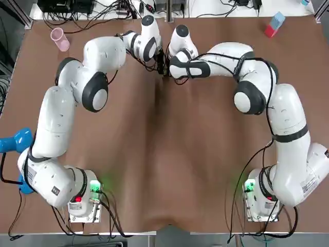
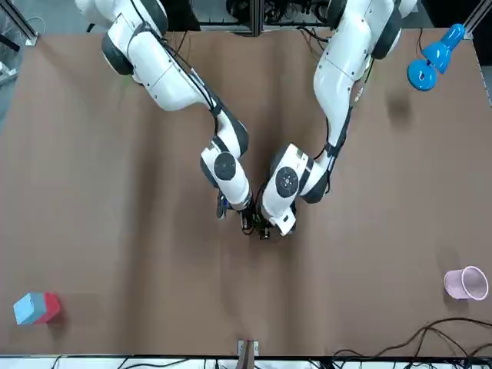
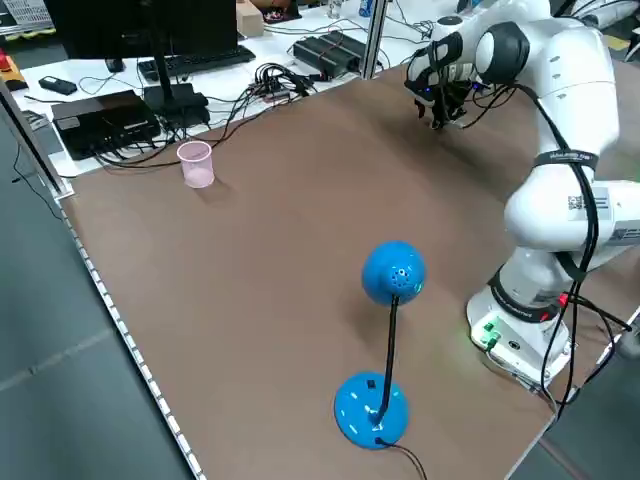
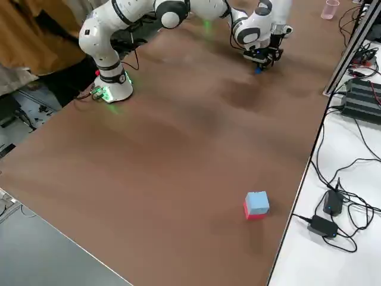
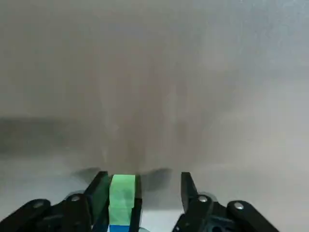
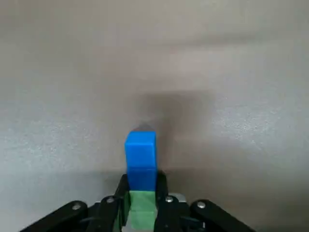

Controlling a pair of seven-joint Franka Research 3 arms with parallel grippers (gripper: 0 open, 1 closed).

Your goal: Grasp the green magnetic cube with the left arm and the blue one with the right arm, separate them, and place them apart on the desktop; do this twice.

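Beyond the arm bases, over the far middle of the table (image 1: pixel 164 164), both wrists meet. The right gripper (image 6: pixel 142 186) pinches the joined pair narrowly, the blue cube (image 6: pixel 140 150) sticking out. The left gripper (image 5: pixel 142 187) stands wide with the green cube (image 5: pixel 122 193) against one finger, apparently readying the pull. Farther off sits a red-blue block (image 1: pixel 274 24).

Brown tabletop (image 1: pixel 164 154) with a pink cup (image 1: pixel 59 39), a blue ball-topped stand (image 3: pixel 366 413) and a blue-and-red cube pair (image 1: pixel 274 24).
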